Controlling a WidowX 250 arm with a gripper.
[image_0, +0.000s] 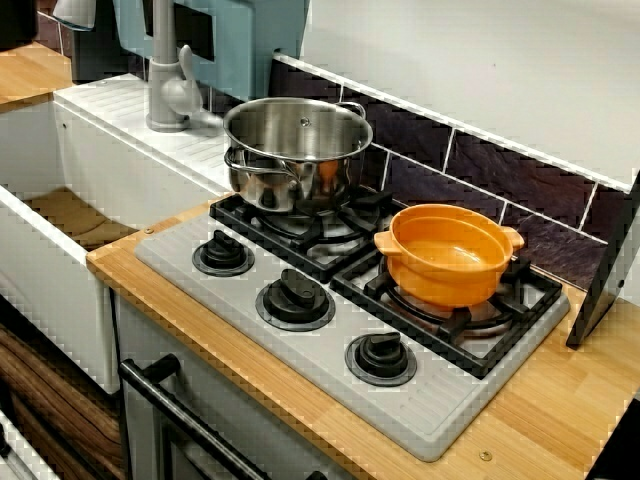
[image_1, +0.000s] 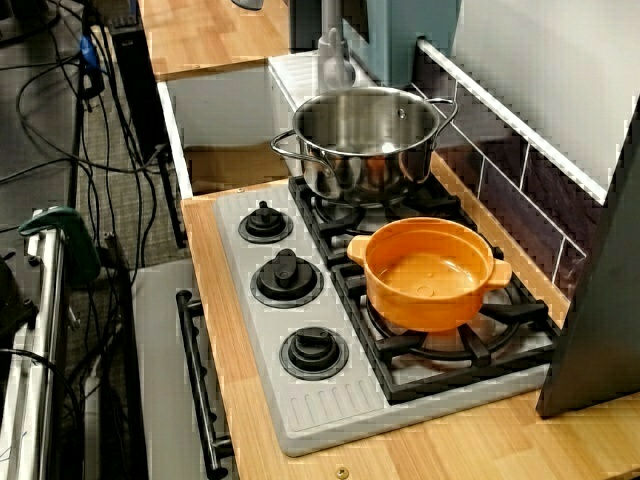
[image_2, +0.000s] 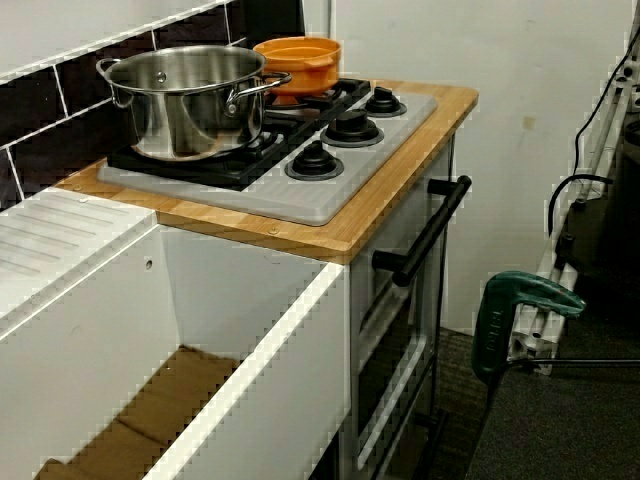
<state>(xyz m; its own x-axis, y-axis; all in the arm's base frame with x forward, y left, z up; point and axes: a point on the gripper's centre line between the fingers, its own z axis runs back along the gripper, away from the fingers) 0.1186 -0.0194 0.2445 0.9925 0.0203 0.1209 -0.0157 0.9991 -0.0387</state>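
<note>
Pots stand settled on the hob (image_0: 240, 295): steel pot (image_0: 297, 150) at ten o'clock from orange pot (image_0: 447, 255), both empty. Pincer is out of view; grip unknowable.

On the stove (image_0: 322, 372), the pot (image_0: 297, 152) stands beside the bowl (image_0: 447, 255), both behind the knobs (image_0: 295, 297).

Orange pot (image_1: 428, 275) stands near steel pot (image_1: 365, 140).

Arm and hand outside every view (pose and grip not tellable)
</note>
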